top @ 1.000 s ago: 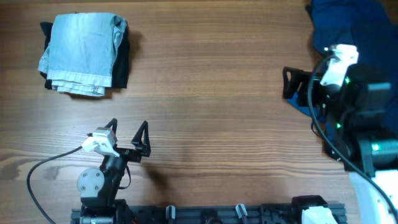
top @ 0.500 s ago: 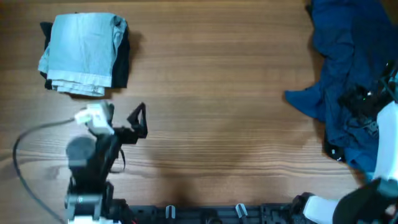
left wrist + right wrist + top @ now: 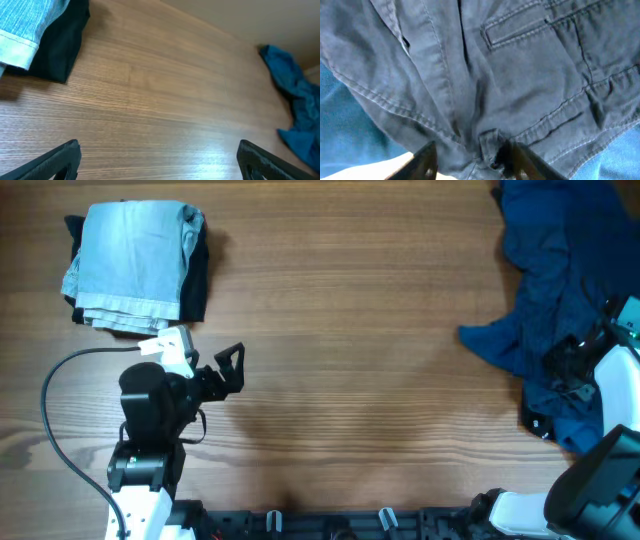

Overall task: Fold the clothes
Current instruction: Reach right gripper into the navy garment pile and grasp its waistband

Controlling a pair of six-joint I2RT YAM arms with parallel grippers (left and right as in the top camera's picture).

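At ten o'clock the folded stack [image 3: 135,268] is done; at three o'clock the blue heap [image 3: 555,290] lies unfolded. The left gripper [image 3: 233,368] is spread and empty; the right gripper [image 3: 470,160] straddles a navy fold [image 3: 510,75], and I cannot tell if it pinches.

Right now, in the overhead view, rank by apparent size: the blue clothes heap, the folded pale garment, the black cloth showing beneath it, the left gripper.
1. blue clothes heap
2. folded pale garment
3. left gripper
4. black cloth

The wooden table [image 3: 350,330] bears a folded grey-blue stack [image 3: 130,265] and crumpled blue heap [image 3: 545,250]
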